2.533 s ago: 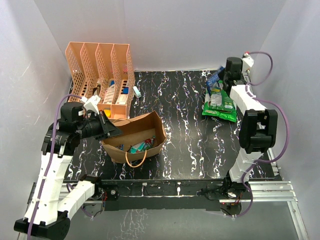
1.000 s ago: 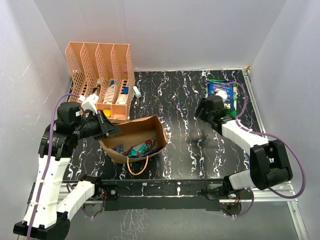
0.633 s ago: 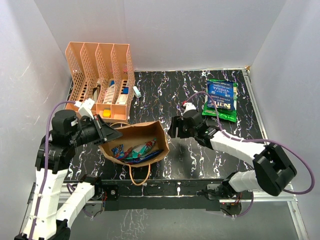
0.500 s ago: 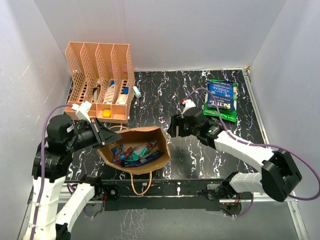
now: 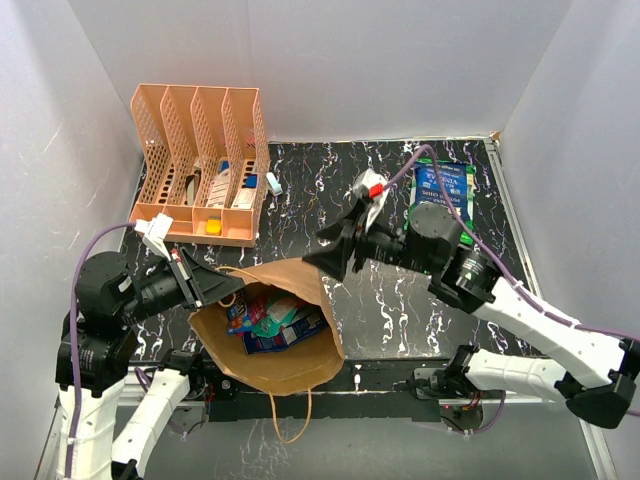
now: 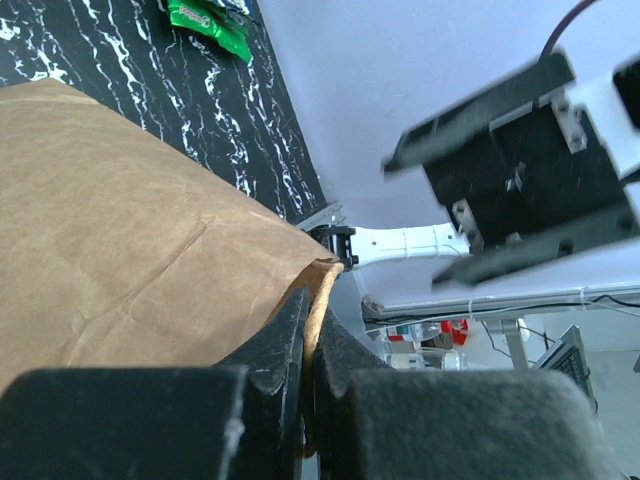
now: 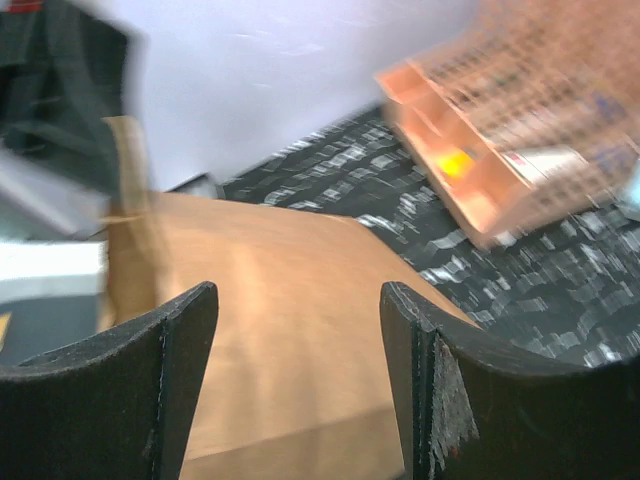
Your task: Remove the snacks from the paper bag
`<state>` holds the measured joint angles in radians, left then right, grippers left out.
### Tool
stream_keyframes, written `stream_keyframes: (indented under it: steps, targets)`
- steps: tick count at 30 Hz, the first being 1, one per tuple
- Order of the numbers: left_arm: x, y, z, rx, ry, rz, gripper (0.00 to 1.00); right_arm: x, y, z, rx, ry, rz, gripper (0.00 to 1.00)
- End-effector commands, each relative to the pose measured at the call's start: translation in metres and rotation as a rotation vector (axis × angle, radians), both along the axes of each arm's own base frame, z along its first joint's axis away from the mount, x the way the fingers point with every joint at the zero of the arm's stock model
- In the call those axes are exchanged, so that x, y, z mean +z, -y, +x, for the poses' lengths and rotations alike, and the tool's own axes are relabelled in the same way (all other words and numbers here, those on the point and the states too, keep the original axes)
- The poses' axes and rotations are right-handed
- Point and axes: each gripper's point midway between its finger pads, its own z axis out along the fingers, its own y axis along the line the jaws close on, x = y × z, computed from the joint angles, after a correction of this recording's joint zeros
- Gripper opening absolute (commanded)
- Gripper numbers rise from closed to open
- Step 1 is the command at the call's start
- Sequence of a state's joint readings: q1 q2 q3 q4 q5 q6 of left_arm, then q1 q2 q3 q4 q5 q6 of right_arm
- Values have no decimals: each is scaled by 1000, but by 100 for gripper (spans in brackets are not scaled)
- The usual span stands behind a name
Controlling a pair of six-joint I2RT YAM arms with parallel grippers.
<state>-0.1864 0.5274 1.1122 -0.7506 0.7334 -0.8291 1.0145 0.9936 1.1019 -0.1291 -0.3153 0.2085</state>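
Black marbled table point(image 5: 350, 190) is overlooked by white walls, with the orange file organizer point(image 5: 200, 150) at its far left. At the near left, the left gripper point(image 5: 212, 286) is seen with its jaws clenched on the rim of the paper bag point(image 5: 280, 360), the kraft edge pinched between them in the left wrist view. Over the last moments the bag has been drawn toward the near edge and tipped up. Its mouth is now turned upward and slightly toward the near side, with the long axis of the opening running left to right and one handle hanging down the near face. The snacks point(image 5: 270, 318) are exposed inside, not yet taken out. The right gripper point(image 5: 330, 258) has been swung across from the far right to the bag's right rim, jaws released and empty. The large green packet point(image 5: 447, 187) is left lying flat at the far right, so a further pick is judged to be prepared.
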Motion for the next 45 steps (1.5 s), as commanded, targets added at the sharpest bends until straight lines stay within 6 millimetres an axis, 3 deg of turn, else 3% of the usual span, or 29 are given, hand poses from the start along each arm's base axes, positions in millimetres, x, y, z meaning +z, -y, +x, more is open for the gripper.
stream_keyframes:
  steps: [1, 6, 9, 13, 19, 30, 37, 45]
  targets:
    - [13, 5, -4, -38, 32, -45, 0, 12, -27, -60, 205, 231, 11, 67]
    - [19, 9, -11, -74, 36, -81, 0, -25, -58, -120, 328, 401, -142, 67]
    - [19, 9, -15, -83, 36, -90, 0, -35, -64, -135, 322, 470, -174, 68]
    - [19, 9, -19, -88, 36, -104, 0, -66, -68, -145, 349, 608, -296, 57]
    - [18, 10, -25, -113, 33, -103, 0, -112, -71, -130, 300, 722, -550, 51]
    - [16, 11, -33, -138, 29, -98, 0, -181, -64, -107, 284, 818, -841, 51]
    - [15, 11, -36, -155, 27, -87, 0, -220, -62, -102, 309, 842, -966, 54]
    - [14, 11, -37, -156, 25, -87, 0, -257, -60, -74, 245, 813, -1072, 59]
